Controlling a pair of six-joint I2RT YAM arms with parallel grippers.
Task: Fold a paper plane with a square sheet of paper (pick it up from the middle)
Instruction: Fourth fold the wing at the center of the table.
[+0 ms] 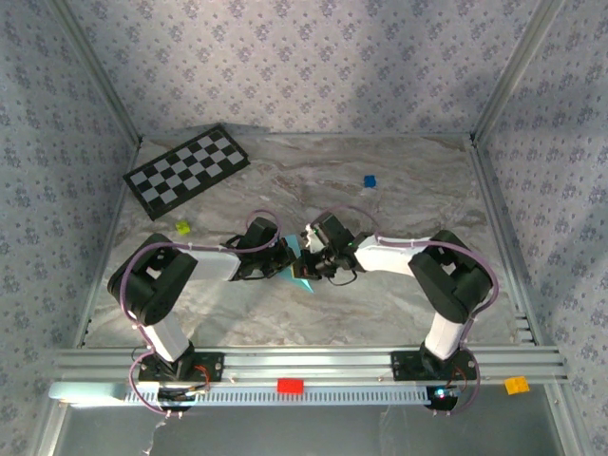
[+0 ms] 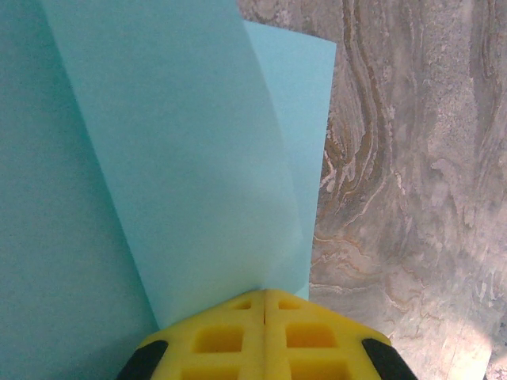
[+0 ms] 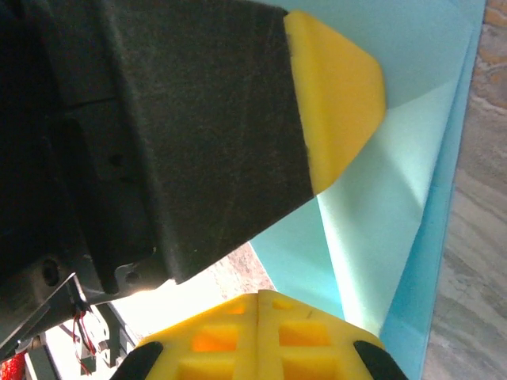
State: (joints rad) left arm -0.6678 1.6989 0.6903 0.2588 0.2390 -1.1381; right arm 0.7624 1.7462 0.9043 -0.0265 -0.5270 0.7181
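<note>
The square sheet of paper (image 1: pixel 306 282) is light sky-blue and hangs in folded layers between my two grippers at mid-table, its overall shape hidden by them. In the left wrist view the paper (image 2: pixel 182 158) rises straight out of the seam of my left gripper (image 2: pixel 264 294), whose yellow jaws are pressed together on it. My right gripper (image 3: pixel 260 294) is shut too, and an edge of the paper (image 3: pixel 380 222) runs into its tip. The left gripper's yellow fingertip (image 3: pixel 337 87) sits just above. From above, left gripper (image 1: pixel 285 261) and right gripper (image 1: pixel 309 264) nearly touch.
A black-and-white checkerboard (image 1: pixel 187 169) lies at the back left of the marble table (image 1: pixel 408 190). A tiny blue cube (image 1: pixel 370 180) sits at the back right, a small yellow-green piece (image 1: pixel 182 228) at the left. A red block (image 1: pixel 290 385) and an orange block (image 1: pixel 516 385) rest by the front rail.
</note>
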